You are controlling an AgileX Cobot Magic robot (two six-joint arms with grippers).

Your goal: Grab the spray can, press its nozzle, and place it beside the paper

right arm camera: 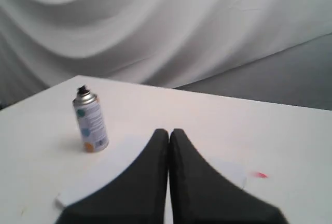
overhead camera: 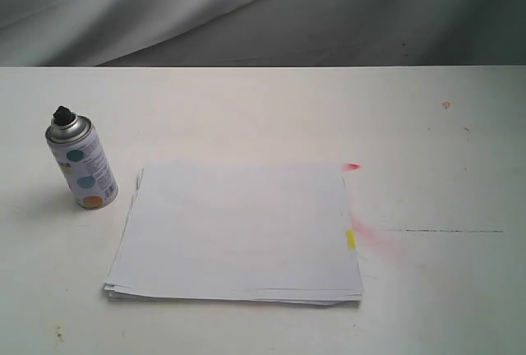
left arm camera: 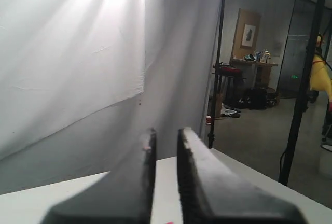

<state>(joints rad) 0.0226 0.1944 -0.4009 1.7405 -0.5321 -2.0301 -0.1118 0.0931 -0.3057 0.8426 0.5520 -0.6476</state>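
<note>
The spray can [overhead camera: 80,166] stands upright on the white table at the left, its black nozzle [overhead camera: 62,114] on top, a short gap from the left edge of the paper [overhead camera: 238,232]. The paper lies flat in the middle with a yellow mark [overhead camera: 351,240] on its right edge. Neither gripper shows in the exterior view. My right gripper [right arm camera: 169,131] is shut and empty, held up short of the paper [right arm camera: 111,162], well apart from the spray can [right arm camera: 91,123] and its nozzle [right arm camera: 81,88]. My left gripper [left arm camera: 166,130] has a narrow gap between its fingers, nothing in it.
A red spot [overhead camera: 352,166] lies off the paper's far right corner and a pink stain [overhead camera: 371,237] beside its right edge. A thin dark line [overhead camera: 444,231] crosses the table at right. A grey cloth backdrop [overhead camera: 263,10] hangs behind the table's far edge.
</note>
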